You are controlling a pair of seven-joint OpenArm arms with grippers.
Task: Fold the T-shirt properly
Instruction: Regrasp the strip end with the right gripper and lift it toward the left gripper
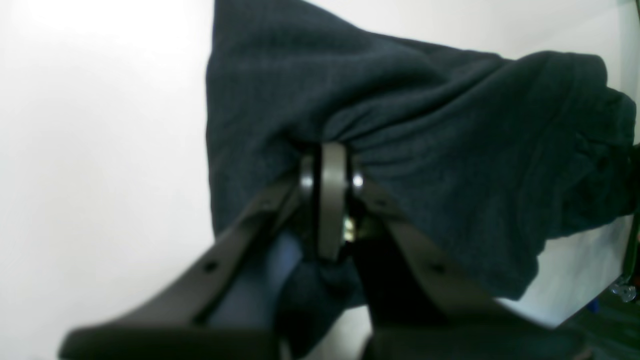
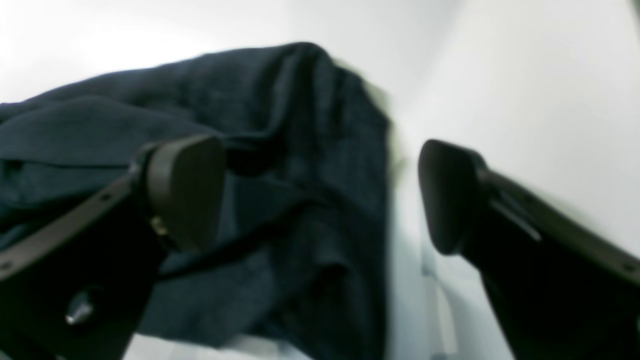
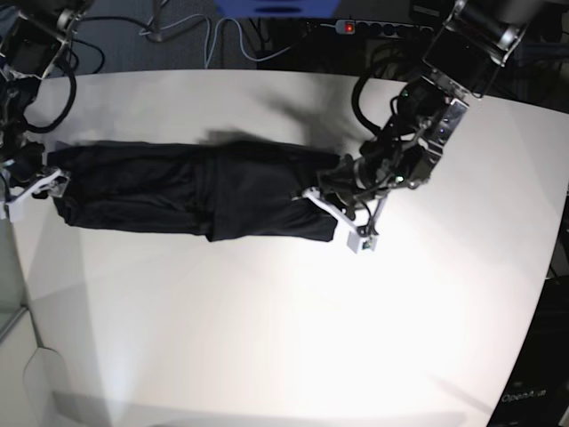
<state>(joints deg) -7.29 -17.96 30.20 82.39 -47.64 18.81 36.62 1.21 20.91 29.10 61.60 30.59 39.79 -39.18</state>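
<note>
My left gripper (image 1: 330,200) is clamped tight on a bunched edge of the shirt (image 3: 196,191), the dark cloth puckering around my fingertips in the middle of the left wrist view. In the base view that pinch sits at the right end of the garment, which lies as a long, narrow black band across the upper half of the white table (image 3: 284,320).

My right gripper (image 2: 320,195) stands spread wide, holding nothing. One finger (image 2: 185,190) hangs over the cloth and the other over bare table, straddling the shirt's edge at the far left of the base view.

What worries me is having only one end secured. If I pull with the left now, I judge the whole band will slide or skew across the smooth table instead of folding. The fabric looks thin and slippery, so a small pinch could slip out mid-lift. On the right, closing where I hover might catch one layer only, or miss the edge altogether, leaving a crooked fold.
</note>
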